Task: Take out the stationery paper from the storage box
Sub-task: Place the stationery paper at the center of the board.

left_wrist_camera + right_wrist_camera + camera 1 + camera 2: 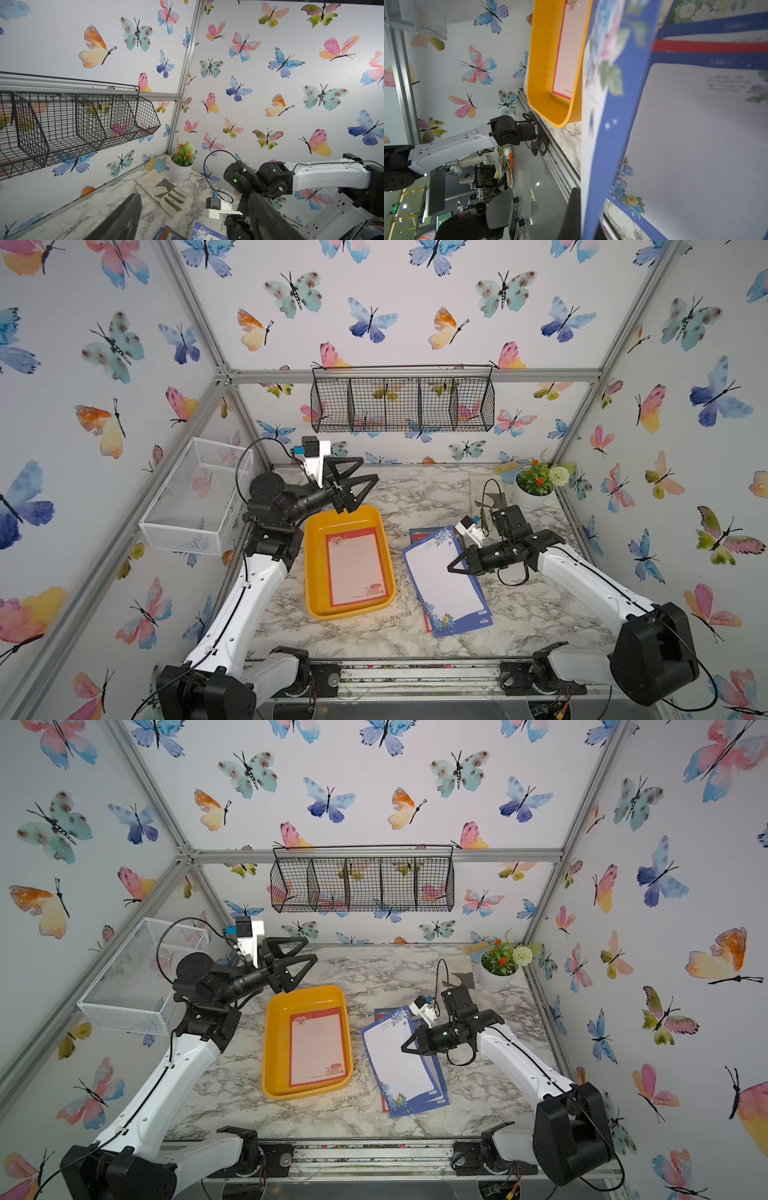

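Right fingers pinch my blue-bordered sheet, 3 o'clock of the storage box; left fingers wide. Edge grip, it may slip.

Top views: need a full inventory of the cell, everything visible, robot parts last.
storage box: 1, yellow-orange, table centre-left
red-bordered sheet: 1 visible, pink centre, flat in the box
sheet pile: several, blue borders plus a red edge, on the table right of the box
white mesh basket: 1, white, left side, raised
black wire basket: 1, black, back wall
potted plant: 1, white pot, orange flowers, far right corner
glove: at least 1, pale, beside the pot
brush: 1, blue, tan bristles, back wall by the pot
table: 1, marble pattern
left hand: black, open, above the box's far edge
right hand: black, shut on top sheet of the pile
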Robot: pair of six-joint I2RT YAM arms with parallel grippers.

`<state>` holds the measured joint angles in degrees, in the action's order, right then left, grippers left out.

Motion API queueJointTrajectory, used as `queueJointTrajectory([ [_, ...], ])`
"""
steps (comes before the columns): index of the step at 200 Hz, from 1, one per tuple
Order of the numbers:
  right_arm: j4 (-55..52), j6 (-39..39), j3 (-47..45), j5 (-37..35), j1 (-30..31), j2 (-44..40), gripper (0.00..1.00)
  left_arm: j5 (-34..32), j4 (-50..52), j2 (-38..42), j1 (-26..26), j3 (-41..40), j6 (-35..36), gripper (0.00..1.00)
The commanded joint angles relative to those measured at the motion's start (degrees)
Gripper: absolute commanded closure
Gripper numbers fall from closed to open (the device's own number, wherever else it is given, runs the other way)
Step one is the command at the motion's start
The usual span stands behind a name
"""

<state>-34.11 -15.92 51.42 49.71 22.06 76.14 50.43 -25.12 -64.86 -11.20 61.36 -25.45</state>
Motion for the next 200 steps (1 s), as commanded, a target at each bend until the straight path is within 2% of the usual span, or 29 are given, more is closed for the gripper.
queueJointTrajectory([
  [1,2.7,-0.6,-2.1,3.1,-2.2,2.5,0.98,-0.8,0.3,0.9,0.0,1.0,1.0,0.16],
  [43,3.5,0.8,-5.4,6.3,-6.2,6.9,0.98,-1.5,1.2,1.0,0.0,1.0,1.8,0.16],
  [109,1.1,1.0,-5.2,-3.6,-7.3,9.7,0.94,-1.7,1.7,1.0,0.0,1.2,2.0,0.16],
  [200,-1.2,1.8,-3.5,-10.6,-7.3,13.0,0.87,-1.6,1.9,1.0,0.0,1.5,1.9,0.16],
])
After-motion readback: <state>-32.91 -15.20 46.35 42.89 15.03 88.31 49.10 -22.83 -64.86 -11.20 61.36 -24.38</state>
